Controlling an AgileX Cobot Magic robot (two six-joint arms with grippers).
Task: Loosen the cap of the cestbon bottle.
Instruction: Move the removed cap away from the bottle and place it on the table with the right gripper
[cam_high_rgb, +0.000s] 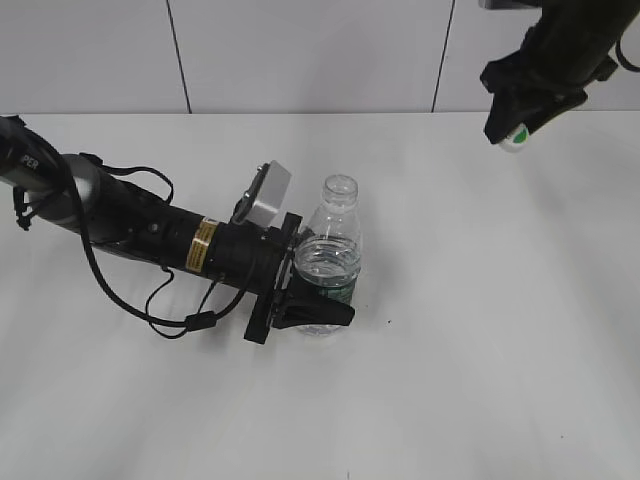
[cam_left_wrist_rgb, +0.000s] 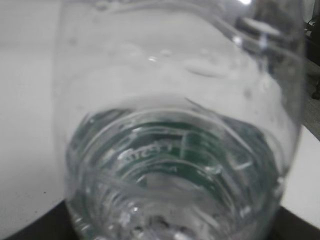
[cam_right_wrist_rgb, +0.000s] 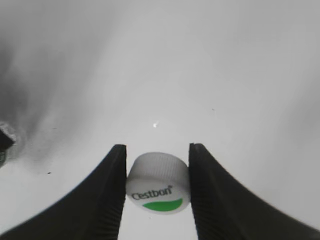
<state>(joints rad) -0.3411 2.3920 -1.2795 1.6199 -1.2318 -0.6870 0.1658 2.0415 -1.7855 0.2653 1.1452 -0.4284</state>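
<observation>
In the exterior view, the bottle (cam_high_rgb: 330, 255) is seen upright on the table (cam_high_rgb: 480, 330), its neck open, clasped at the lower body by the left gripper (cam_high_rgb: 318, 300). The cap (cam_high_rgb: 514, 138) is held aloft by the right gripper (cam_high_rgb: 512, 135), far right. In the left wrist view, the bottle (cam_left_wrist_rgb: 175, 125) fills the frame. In the right wrist view, the cap (cam_right_wrist_rgb: 158, 182) is pinched between the fingers (cam_right_wrist_rgb: 107, 195).
</observation>
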